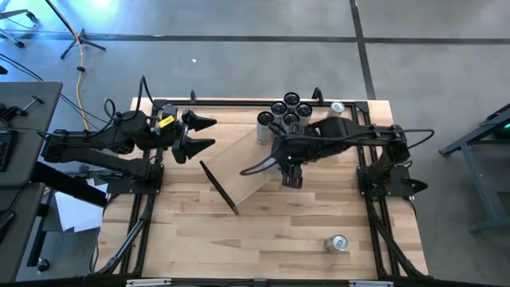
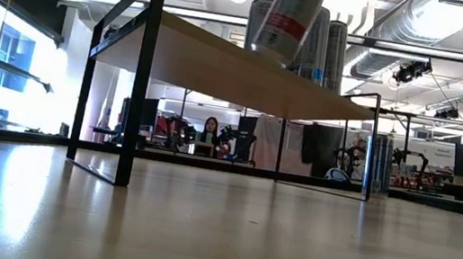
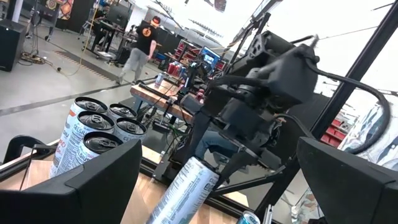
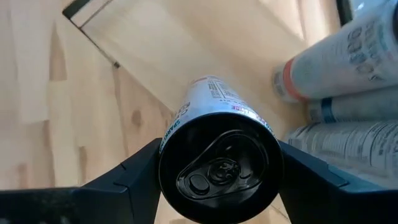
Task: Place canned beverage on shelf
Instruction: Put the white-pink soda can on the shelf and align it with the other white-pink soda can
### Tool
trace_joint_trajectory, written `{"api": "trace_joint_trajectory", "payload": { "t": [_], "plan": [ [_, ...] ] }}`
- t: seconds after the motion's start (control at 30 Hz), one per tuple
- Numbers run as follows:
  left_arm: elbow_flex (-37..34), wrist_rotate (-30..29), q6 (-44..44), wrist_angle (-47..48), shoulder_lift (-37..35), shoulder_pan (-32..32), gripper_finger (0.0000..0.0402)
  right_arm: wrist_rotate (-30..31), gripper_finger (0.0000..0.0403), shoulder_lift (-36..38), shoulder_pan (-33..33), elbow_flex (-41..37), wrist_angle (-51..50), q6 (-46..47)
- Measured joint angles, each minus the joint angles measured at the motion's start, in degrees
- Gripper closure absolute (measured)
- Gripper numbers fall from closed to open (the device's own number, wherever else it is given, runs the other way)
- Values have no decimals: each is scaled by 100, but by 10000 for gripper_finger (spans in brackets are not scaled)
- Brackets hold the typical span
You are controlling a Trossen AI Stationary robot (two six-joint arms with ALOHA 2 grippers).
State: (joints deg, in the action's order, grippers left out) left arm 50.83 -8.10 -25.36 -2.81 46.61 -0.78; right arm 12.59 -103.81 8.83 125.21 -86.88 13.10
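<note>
The shelf (image 1: 253,166), a pale board on black brackets (image 1: 217,187), stands slantwise in the table's middle. Several cans (image 1: 284,115) stand on its far end; they also show in the low view (image 2: 326,48). My right gripper (image 1: 292,177) is above the board, shut on a white can (image 2: 288,15). The can is tilted, with its lower end (image 2: 275,58) at the board's top; whether it touches I cannot tell. My left gripper (image 1: 211,133) is open and empty at the far left, pointing toward the shelf. My right gripper pinches the white can's upper end, just below the top rim (image 4: 171,146), between its two fingers (image 4: 134,171), one on each side. The fingers come from above, pointing down along the can. The can hangs tilted below them over the board.
One loose can (image 1: 339,243) stands on the table near the front right, another (image 1: 337,108) at the far right edge. The black frame rails (image 1: 143,215) run along the table's left and right sides. Bare tabletop (image 1: 263,239) lies on the near side of the shelf.
</note>
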Motion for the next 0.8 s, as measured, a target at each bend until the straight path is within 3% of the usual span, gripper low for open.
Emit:
{"api": "trace_joint_trajectory", "payload": {
  "t": [0.8],
  "plan": [
    [0, 1, 1, 0, 0, -2, 3, -689, 157, 0, -665, -7, -313, 465]
  ]
}}
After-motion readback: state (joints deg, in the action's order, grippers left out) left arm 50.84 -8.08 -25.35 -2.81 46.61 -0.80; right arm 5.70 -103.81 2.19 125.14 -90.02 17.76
